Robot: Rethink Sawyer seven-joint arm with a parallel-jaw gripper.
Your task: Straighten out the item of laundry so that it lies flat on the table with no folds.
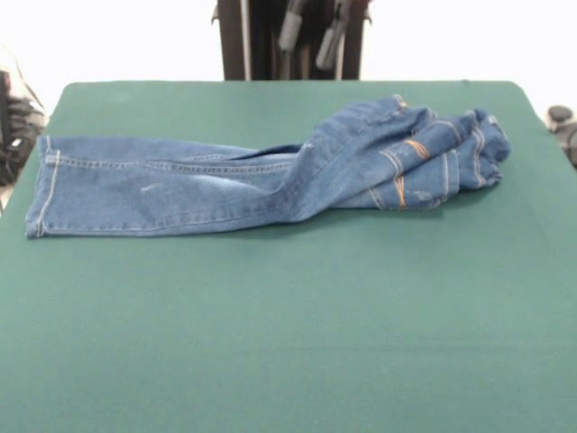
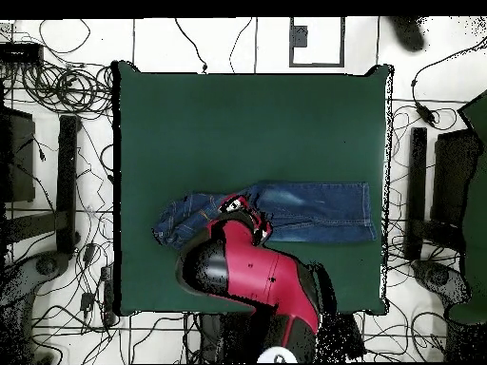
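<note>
The blue denim jeans [image 1: 180, 185] lie across the far half of the green table [image 1: 288, 343]. The legs stretch to the left, one on top of the other, with the hem near the table's left edge. The waist end [image 1: 433, 158] is bunched and folded at the right, showing orange stitching. In the overhead view the jeans [image 2: 314, 211] lie crosswise near the robot's side of the table [image 2: 247, 124]. The red and black arm [image 2: 257, 276] reaches over their bunched end and hides part of it. The gripper [image 2: 234, 203] sits above that end. In the front view only the pedestal and the gripper's finger tips show.
The robot's dark pedestal [image 1: 288, 41] stands behind the table's far edge. Several cables [image 2: 67, 90] and black stands [image 2: 68, 181] lie on the floor on both sides of the table. The jeans' hem lies close to the table's edge.
</note>
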